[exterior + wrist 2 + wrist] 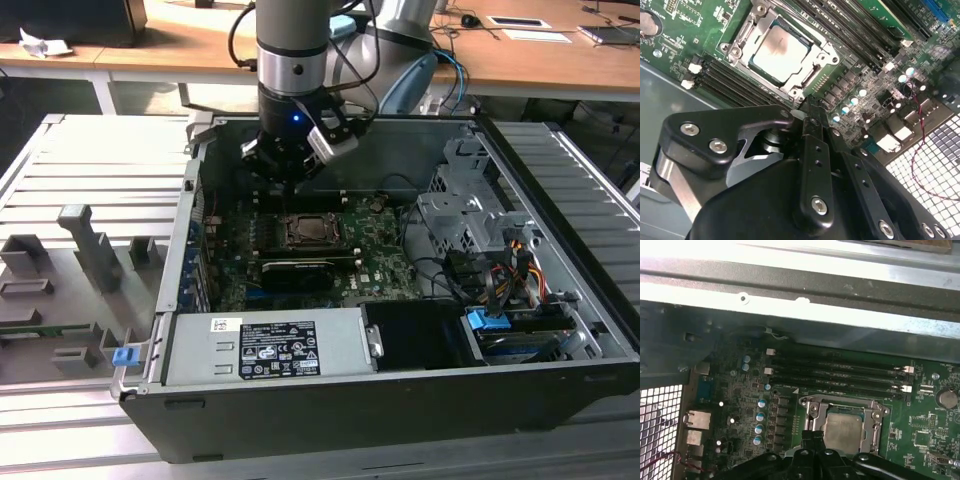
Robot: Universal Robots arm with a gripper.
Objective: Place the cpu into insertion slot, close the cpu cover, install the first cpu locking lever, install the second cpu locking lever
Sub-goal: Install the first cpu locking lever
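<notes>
Claw (pixel 290 183) sat upper centre of the exterior view's frame, inside the open pc case (pixel 560 220), just above the motherboard (pixel 385 265). Fingers (pixel 812 150) looked pinched narrow, nothing seen between them. In both wrist views the tip was right by one corner of the insertion slot (pixel 731 50). Touching or just off it, we couldn't tell.

cpu (pixel 777 52) was already seated flat in the slot, pale face up, mid-frame in the exterior view. cpu cover (pixel 812 75) looked down over it, frame lying around the chip face, approx flush.

Our read: work was at the locking-lever stage, w/ the claw acting as a pusher, not a grabber. To do it well, imo:
- keep the tip on the lever wire only, off the cover and off the capacitors (pixel 761 410) beside the socket
- push along the lever's arc, not straight down
- tuck it sideways under its hook before easing off
- low force, slow
- cover must lie flat first, else the lever fights back and loads the chip

Hard to make out:
- the levers themselves: thin wire on bright metal, so we couldn't say which was latched, if any
- contact pt: claw body blocked the socket's nearest edge in the first wrist view
- in the exterior view the claw overhung the socket's far side
- cover hinge and hooks: couldn't tell
- memory slots (pixel 835 372) next to the socket, filled or empty: looked empty
</notes>
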